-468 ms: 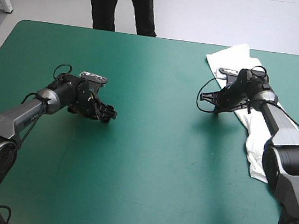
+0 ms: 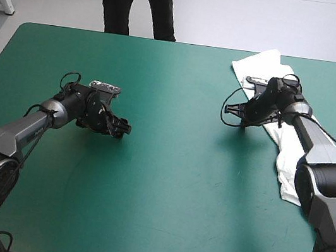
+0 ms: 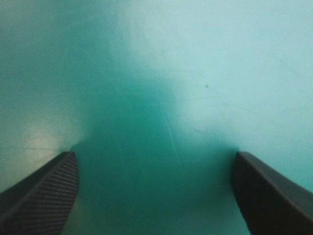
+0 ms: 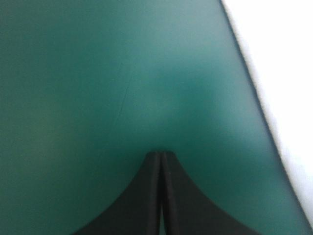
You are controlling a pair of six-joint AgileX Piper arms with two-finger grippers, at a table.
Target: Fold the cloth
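High view for bearings: find the T-shirt [image 2: 262,64] lying as a long, rumpled white strip along the right edge of the teal-green cover [image 2: 141,211], from the far right corner toward the near side. Note the right gripper [image 2: 237,114] clenched on nothing, with fingers met in one pointed arch, low over bare cover just beside the shirt's inner edge, with no cloth between them. Note the left gripper [image 2: 121,128] released, with fingers spread wide, over bare cover and well apart from the shirt. Judging the step as a reach for a first hold: open the right fingers before closing in, take an edge or corner rather than a bunched middle, then draw the strip toward the cover's middle and spread flat before any fold.
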